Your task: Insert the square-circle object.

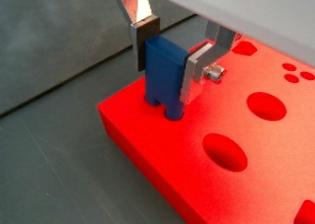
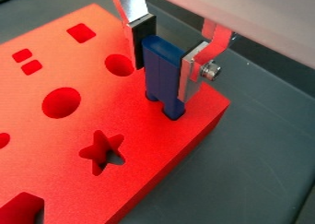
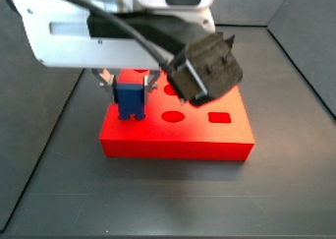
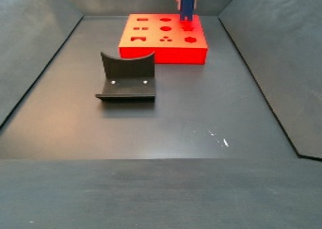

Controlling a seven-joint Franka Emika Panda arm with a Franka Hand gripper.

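The square-circle object [image 1: 164, 76], a bright blue peg, stands upright at a corner of the red block [image 1: 135, 117], with its two prongs at the block's top surface. My gripper [image 1: 169, 66] is around the peg's upper body, one silver finger on each side, closed against it. Both wrist views show this; in a wrist view the peg [image 2: 161, 73] sits between the fingers of the gripper [image 2: 168, 62] near the block's [image 2: 147, 172] edge. In a side view the peg [image 3: 129, 95] stands on the block's [image 3: 178, 145] left part. It also shows far off [image 4: 186, 8].
The red block has several shaped holes: round ones [image 1: 224, 147], a star [image 2: 105, 149], small squares [image 2: 81, 32]. The dark fixture [image 4: 126, 77] stands on the grey floor in front of the block [image 4: 164, 49]. Dark walls [image 4: 44, 63] ring the floor.
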